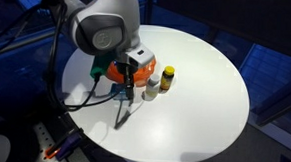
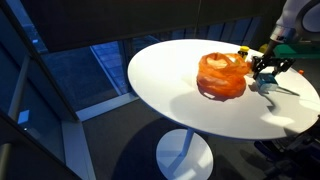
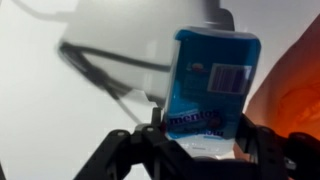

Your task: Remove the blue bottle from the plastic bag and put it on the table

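The blue bottle [image 3: 213, 85] has a barcode label, and it fills the middle of the wrist view. My gripper [image 3: 200, 140] is shut on its lower body, one finger on each side. The orange plastic bag [image 3: 295, 95] lies just to the right of the bottle, which is outside it. In both exterior views the gripper [image 1: 137, 83] [image 2: 268, 68] is low over the white table, right beside the bag [image 1: 124, 70] [image 2: 222, 76]. The bottle itself is small and hard to make out there.
The round white table [image 1: 204, 109] [image 2: 170, 85] stands on a single pedestal. A small yellow bottle [image 1: 167, 79] [image 2: 243, 50] stands next to the bag. A black cable [image 1: 119, 108] trails across the table towards the near edge. Dark floor and window frames surround the table.
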